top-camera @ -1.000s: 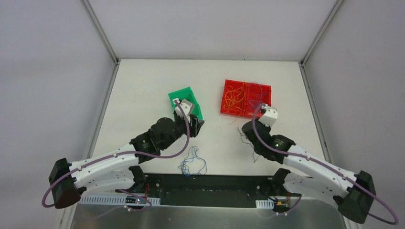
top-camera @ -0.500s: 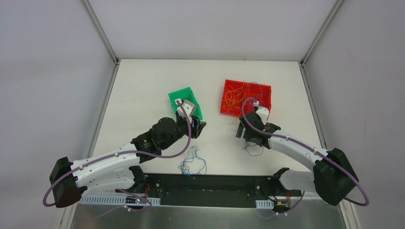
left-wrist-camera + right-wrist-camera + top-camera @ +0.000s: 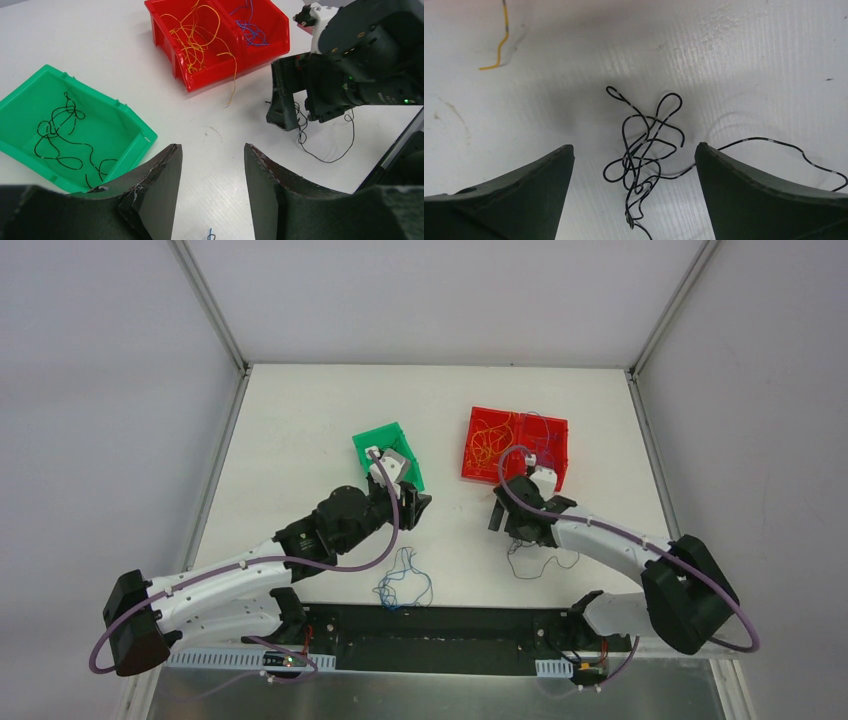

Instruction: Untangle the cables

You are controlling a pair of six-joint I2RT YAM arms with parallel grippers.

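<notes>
A loose black cable tangle [image 3: 644, 150] lies on the white table between the wide-apart fingers of my right gripper [image 3: 634, 146], untouched by them. In the top view this gripper [image 3: 520, 525] points down just in front of the red bin, with the black cable [image 3: 535, 562] trailing toward the near edge. My left gripper [image 3: 211, 146] stands open over bare table with nothing between its fingers, beside the green bin [image 3: 385, 445]. A blue and black cable bundle [image 3: 402, 585] lies near the front edge.
The red two-part bin [image 3: 170, 40] holds orange cables [image 3: 197, 35] on its left and blue cables [image 3: 250, 27] on its right. One orange strand [image 3: 499, 50] hangs out onto the table. The green bin [image 3: 130, 120] holds black cables [image 3: 60, 130].
My right gripper has swung from the red bin's near edge down toward the table and opened, and the black cable now lies loose under it. The left arm has not moved.
</notes>
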